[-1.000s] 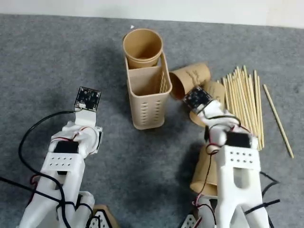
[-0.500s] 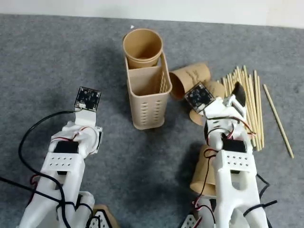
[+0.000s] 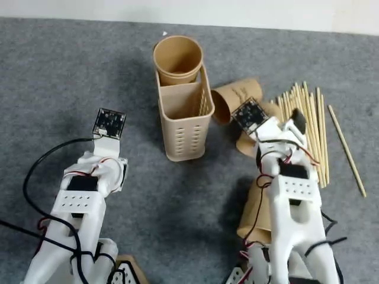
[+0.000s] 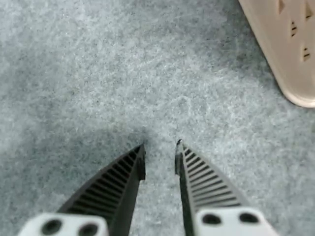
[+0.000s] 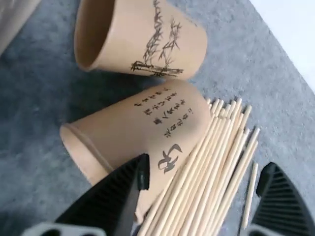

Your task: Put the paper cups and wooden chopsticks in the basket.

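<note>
The beige basket stands mid-table with one paper cup upright in its far compartment. Two cups lie on their sides right of it: one near the basket, another partly under my right arm. A bundle of wooden chopsticks lies beside them. My right gripper is open wide, straddling the lying cup's end and the chopsticks. My left gripper hovers over bare carpet, slightly open and holding nothing, with the basket off to one side.
A single chopstick lies apart at the far right. A third lying cup sits under the right arm near the front. Grey carpet covers the table; the area left of the basket is open floor.
The right arm has shifted a little toward the chopsticks and its gripper has opened, one black finger swinging out over the bundle. The left arm has not moved.
</note>
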`<state>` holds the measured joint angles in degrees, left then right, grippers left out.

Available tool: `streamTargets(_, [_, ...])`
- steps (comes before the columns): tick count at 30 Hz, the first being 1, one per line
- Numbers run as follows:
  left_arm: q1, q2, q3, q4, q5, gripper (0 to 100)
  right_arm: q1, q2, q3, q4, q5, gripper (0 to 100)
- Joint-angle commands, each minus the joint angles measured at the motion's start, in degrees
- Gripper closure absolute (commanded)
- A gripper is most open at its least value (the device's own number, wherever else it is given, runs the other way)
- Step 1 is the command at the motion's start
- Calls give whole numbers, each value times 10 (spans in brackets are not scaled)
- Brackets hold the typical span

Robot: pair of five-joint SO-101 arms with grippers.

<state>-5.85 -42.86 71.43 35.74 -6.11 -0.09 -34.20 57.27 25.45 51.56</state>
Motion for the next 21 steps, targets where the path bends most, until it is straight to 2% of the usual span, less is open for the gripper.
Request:
streamTargets(1, [-1, -8, -2, -9, 4, 880, -12, -91, -37, 137, 16, 652])
streamTargets(3, [-1, -8, -2, -9, 4, 880, -22, -136, -35, 201, 75, 652])
streamTargets(6, [-1, -8, -2, -9, 4, 880, -22, -179, -6, 228, 92, 650])
streamTargets(14, [-3, -8, -2, -7, 4, 880, -22, -177, 32, 145, 93, 587])
streamTargets(21, [-3, -8, -2, -8, 4, 880, -22, -12, 27, 42, 93, 587])
